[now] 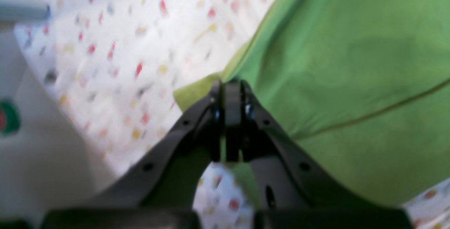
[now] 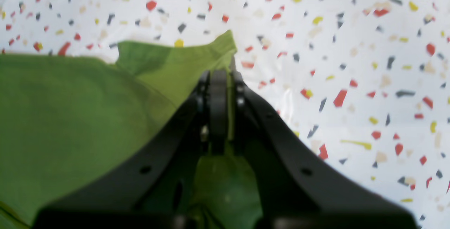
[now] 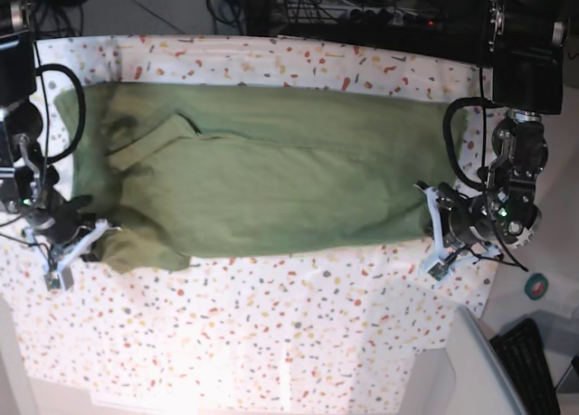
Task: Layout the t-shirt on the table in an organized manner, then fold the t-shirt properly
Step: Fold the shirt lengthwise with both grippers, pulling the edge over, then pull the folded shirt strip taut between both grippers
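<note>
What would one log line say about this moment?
t-shirt: folded lengthwise on table | left end effector: shut on t-shirt | right end effector: shut on t-shirt

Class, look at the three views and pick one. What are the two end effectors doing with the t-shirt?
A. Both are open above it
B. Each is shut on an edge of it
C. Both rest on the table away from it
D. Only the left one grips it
B: the left end effector and right end effector each pinch green cloth of the t-shirt at opposite ends.
</note>
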{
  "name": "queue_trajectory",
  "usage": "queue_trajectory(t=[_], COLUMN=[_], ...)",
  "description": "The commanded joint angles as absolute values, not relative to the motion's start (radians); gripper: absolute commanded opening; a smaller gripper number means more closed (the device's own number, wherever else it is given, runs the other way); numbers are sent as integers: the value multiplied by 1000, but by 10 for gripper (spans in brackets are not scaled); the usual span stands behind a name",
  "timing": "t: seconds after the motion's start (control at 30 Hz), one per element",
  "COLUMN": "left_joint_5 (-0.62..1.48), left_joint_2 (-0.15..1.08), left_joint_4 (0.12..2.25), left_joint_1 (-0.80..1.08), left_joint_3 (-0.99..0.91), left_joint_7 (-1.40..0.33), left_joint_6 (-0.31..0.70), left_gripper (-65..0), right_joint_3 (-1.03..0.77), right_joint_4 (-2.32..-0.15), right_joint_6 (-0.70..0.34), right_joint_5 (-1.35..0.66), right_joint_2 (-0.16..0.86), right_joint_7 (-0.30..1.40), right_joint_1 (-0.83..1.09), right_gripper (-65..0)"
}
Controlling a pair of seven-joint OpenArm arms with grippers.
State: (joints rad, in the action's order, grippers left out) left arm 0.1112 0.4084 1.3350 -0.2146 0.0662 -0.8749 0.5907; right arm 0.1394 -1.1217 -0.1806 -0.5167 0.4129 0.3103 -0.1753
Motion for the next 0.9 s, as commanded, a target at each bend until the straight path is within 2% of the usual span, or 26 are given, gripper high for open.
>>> queue_trajectory(t=[0.0,0.3,0.6,0.8,0.87], left_joint_5=[120,305,318,318,318], left_joint_2=[427,483,526,568,573], left_joint_4=[1359,1360,1431,1448,1448], left_joint_1=[-226,-200,-199,-174,-173], left_joint_3=[61,61,76,74,76], left_joint_7=[-865,-912,-918,-918,-918], left_joint_6=[588,588,588,588,588], left_gripper=[-650,-650,-650,-650,-650], right_joint_3=[128,12,7,-133,-156], right_joint_4=[-1136,-1184,-1290,-1353,-1380], right_joint_6=[-182,-182,-182,-182,-182], right_joint_5=[-519,-521,-524,-522,-521], right_joint_2=[430,423,421,386,386], right_joint_7=[291,292,338,357,415], right_joint_1=[-183,-76,18,74,76], right_gripper=[-650,-650,-650,-650,-650])
